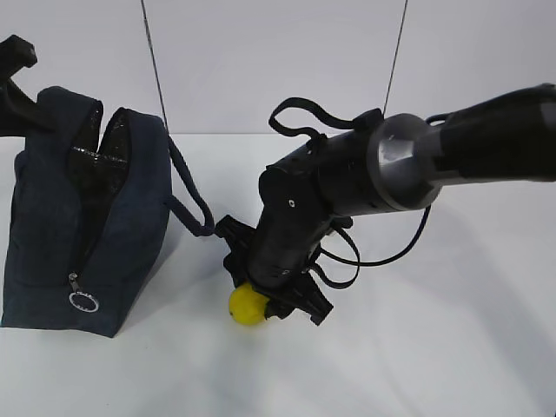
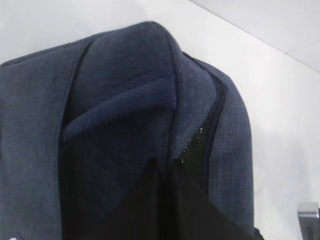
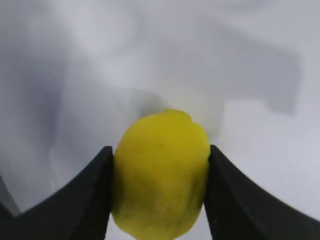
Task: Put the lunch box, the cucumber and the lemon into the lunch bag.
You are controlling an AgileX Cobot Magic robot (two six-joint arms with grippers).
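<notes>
Against the white tabletop [image 1: 417,365], slightly left of centre in the exterior view, a small bright yellow oval lemon [image 1: 248,305] is seen beneath the right gripper [image 1: 261,300], which reaches down at a slant from the right arm [image 1: 486,143]. From the right wrist view, the two black fingers [image 3: 80,200] stand one on each side of the lemon [image 3: 161,172], both pressed flush against its skin, so the jaws are partly closed and clamped on the fruit. Whether the lemon has left the table cannot be determined. At the left of the exterior view stands a large dark navy fabric lunch bag [image 1: 48,252], boxy, with its top zipper parted and a dark glossy lining showing in the gap. A silver ring zipper pull [image 1: 83,301] hangs low on the near end face, and a padded loop handle [image 1: 191,204] droops off the right side toward the gripper. Bag and lemon are apart, with bare table between them. The left arm [image 1: 16,82] enters at the bag's upper left edge. Its wrist view is filled by navy fabric [image 2: 115,125] at close range; its jaws are closed right down, and what they bear on cannot be told.
</notes>
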